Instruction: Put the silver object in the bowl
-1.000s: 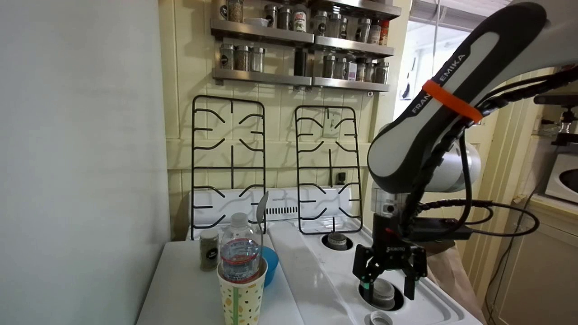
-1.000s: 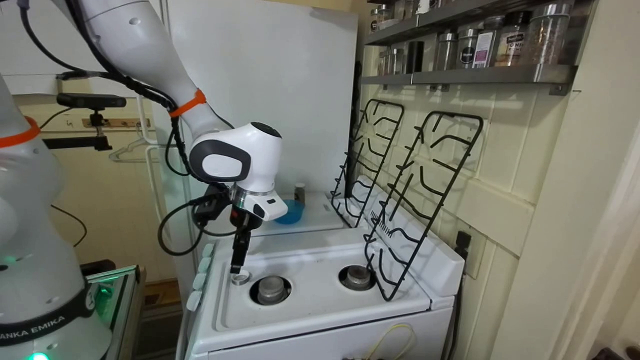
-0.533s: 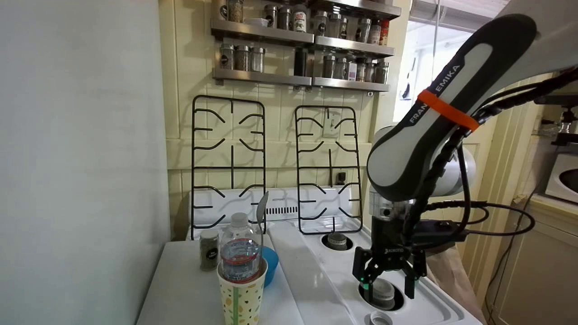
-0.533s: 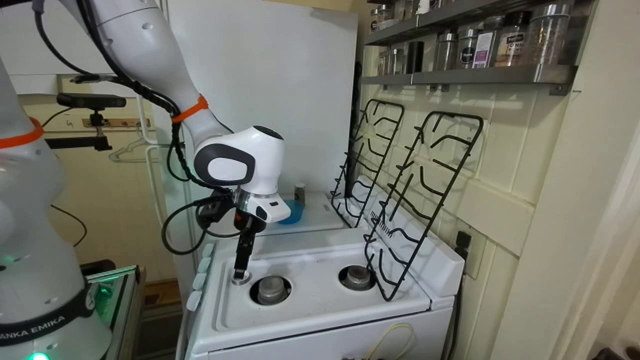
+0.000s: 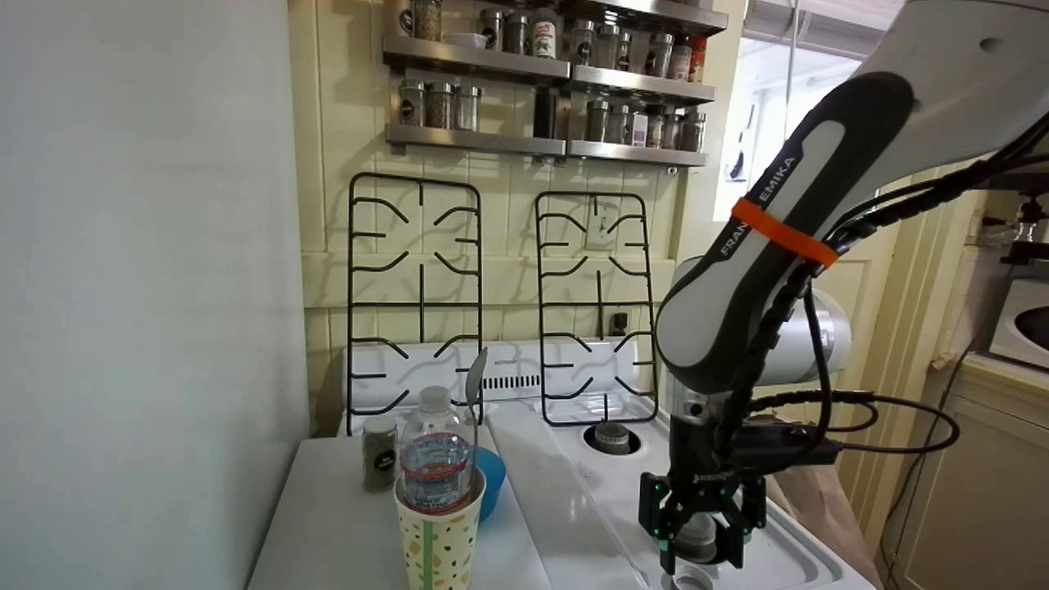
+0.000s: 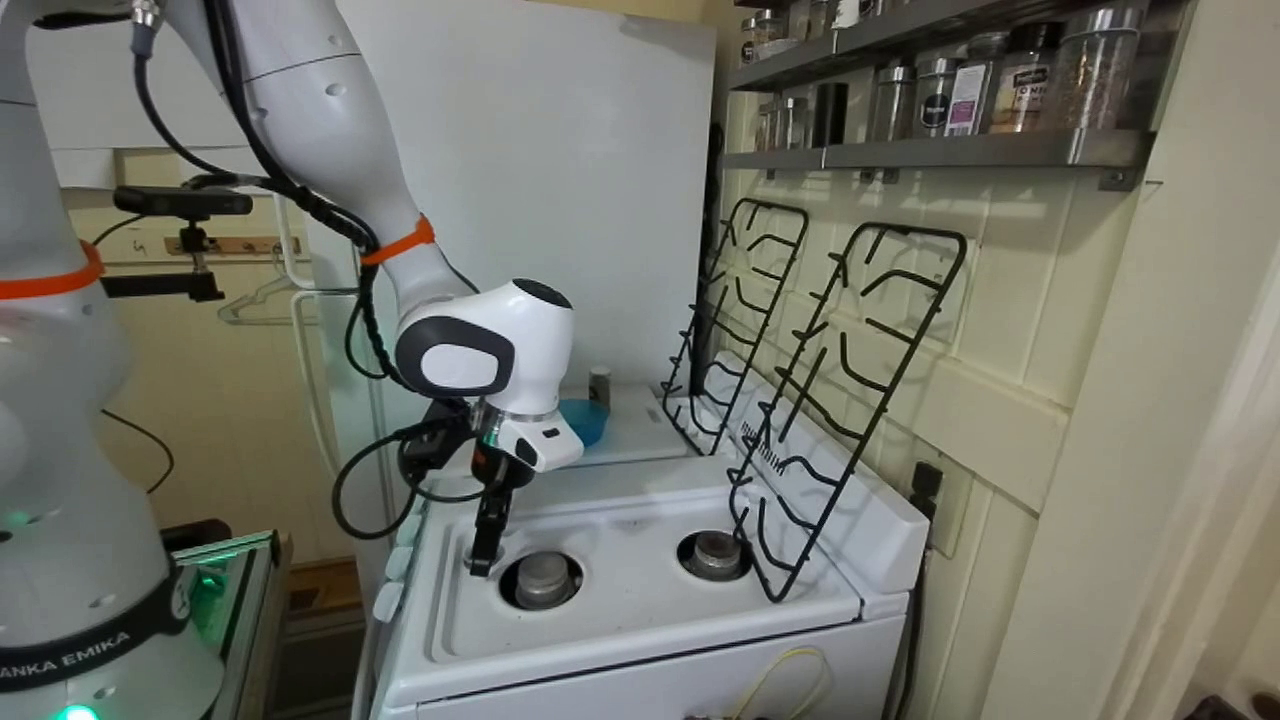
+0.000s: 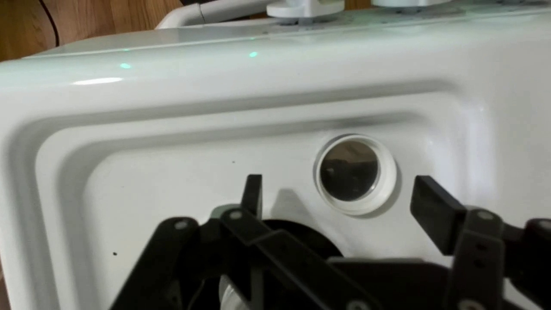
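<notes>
The silver object is a small round lid-like piece with a pale rim and a mirror-like inside. It lies flat on the white stove top, in the wrist view (image 7: 351, 170) and at the bottom edge of an exterior view (image 5: 693, 580). My gripper is open and empty, its fingers spread to either side of the silver object and slightly short of it in the wrist view (image 7: 338, 189). It also shows in both exterior views (image 5: 702, 565) (image 6: 482, 570), low over the stove. The blue bowl (image 5: 492, 483) (image 6: 584, 420) stands on the white counter beside the stove, partly hidden in both exterior views.
A patterned cup (image 5: 440, 545) holding a clear bottle (image 5: 436, 459) and a spoon (image 5: 475, 377) stands before the bowl. A spice jar (image 5: 379, 453) is behind. Burners (image 6: 543, 580) (image 6: 716, 555) rise from the stove. Black grates (image 5: 415, 303) (image 5: 597, 307) lean on the wall.
My gripper has moved down and toward the silver object, and in an exterior view it now partly covers it. The fingers stay open. The bowl and silver object have not moved.
</notes>
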{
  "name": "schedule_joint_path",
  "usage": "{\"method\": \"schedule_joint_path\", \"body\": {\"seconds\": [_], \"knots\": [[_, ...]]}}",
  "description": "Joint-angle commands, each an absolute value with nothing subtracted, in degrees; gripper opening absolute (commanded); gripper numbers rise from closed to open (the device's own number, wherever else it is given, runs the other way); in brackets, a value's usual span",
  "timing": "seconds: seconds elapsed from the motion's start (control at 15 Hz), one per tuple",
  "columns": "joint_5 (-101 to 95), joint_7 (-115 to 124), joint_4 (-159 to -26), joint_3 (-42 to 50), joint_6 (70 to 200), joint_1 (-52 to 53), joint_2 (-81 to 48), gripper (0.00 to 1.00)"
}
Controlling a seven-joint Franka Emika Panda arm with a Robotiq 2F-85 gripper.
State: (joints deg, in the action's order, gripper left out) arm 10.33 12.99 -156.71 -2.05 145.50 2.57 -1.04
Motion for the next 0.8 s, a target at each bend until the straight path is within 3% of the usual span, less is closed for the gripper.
{"method": "schedule_joint_path", "body": {"seconds": [0.0,0.13,0.47,0.73], "knots": [[13.6,9.9,-156.4,-2.8,149.1,2.9,-3.4,0.84],[15.4,8.2,-156.3,-3.4,151.5,3.0,-4.2,0.9],[18.3,5.5,-155.3,-4.7,151.6,2.9,-6.2,0.87],[19.1,4.8,-155.1,-4.8,151.6,2.7,-6.6,0.48]]}}
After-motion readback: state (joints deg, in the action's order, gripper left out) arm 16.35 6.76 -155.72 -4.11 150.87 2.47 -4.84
